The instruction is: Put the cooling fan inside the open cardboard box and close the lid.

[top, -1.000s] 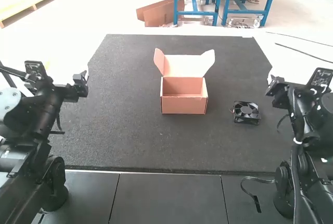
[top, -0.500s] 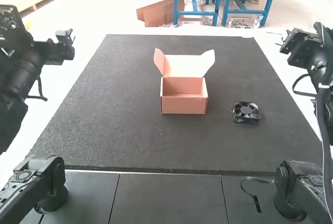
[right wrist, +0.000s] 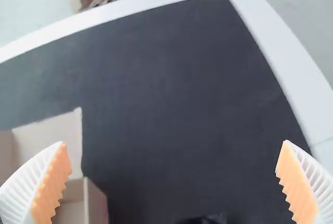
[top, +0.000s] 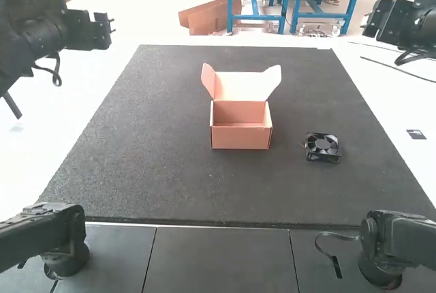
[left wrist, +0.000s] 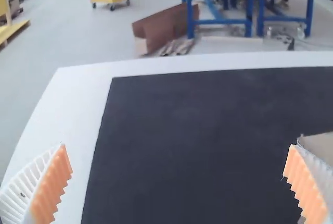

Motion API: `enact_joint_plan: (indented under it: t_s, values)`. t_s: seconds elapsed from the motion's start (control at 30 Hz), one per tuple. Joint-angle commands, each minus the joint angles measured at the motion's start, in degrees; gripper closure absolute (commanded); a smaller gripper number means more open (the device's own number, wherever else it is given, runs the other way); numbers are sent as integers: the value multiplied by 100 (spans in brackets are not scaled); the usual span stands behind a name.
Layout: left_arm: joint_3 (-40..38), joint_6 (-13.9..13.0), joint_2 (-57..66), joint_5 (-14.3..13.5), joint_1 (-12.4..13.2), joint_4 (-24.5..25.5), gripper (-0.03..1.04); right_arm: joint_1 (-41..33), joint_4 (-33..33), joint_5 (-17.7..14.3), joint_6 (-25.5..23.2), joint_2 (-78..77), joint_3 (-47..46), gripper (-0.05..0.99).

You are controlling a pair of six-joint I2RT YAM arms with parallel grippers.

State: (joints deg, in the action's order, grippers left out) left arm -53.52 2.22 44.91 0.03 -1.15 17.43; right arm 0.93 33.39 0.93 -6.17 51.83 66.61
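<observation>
The open cardboard box (top: 240,133) stands mid-mat, its lid (top: 242,83) upright at the back with both side flaps raised. The black cooling fan (top: 322,147) lies flat on the mat just right of the box, apart from it. My left arm (top: 51,31) is held high over the far left corner of the mat, far from both. My right arm (top: 402,20) hangs high at the far right. The left gripper (left wrist: 176,148) is open and holds nothing, with a box flap (left wrist: 318,143) off to one side. The right gripper (right wrist: 173,144) is also open over bare mat, the box (right wrist: 49,133) beside one finger.
A black mat (top: 170,157) covers the white table (top: 82,102). The table's white border runs along the left and right sides. The arm bases (top: 48,238) sit at the near corners.
Both arms have risen from above the sides of the mat to higher up over the far corners. The box and the fan have not moved.
</observation>
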Motion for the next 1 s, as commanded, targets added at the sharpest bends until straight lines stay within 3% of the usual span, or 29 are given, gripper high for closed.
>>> enact_joint_plan:
  t_s: [0.0,0.2,0.43,0.73,0.97]
  values:
    - [-449,51,238,129,-87,243,5,-119,300,21,530,222,388,3]
    - [-590,51,414,208,-457,648,5,-119,994,-14,547,644,669,3]
    - [-695,51,510,190,-1274,1025,5,-110,1952,-14,530,1215,819,3]
    - [-730,156,607,252,-2214,1667,4,-93,2357,-49,697,1980,871,4]
    - [-801,191,607,225,-2689,1983,4,338,2225,-75,864,2533,722,4]
